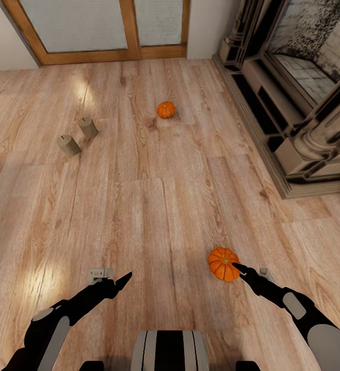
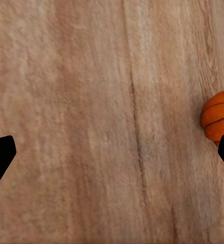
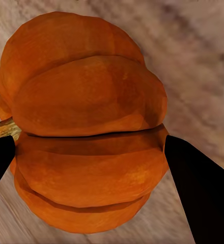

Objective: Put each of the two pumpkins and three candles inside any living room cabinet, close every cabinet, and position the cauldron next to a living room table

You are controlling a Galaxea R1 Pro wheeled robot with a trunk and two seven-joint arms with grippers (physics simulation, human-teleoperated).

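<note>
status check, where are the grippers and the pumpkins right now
Right gripper straddling near pumpkin on the floor, grip unconfirmed. Left gripper open, empty. Far pumpkin and two candles lie ahead. No obstruction.

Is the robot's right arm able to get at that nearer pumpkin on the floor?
Probably yes: the right gripper is already at the nearer pumpkin, its fingers on either side of it, with nothing in between.
</note>
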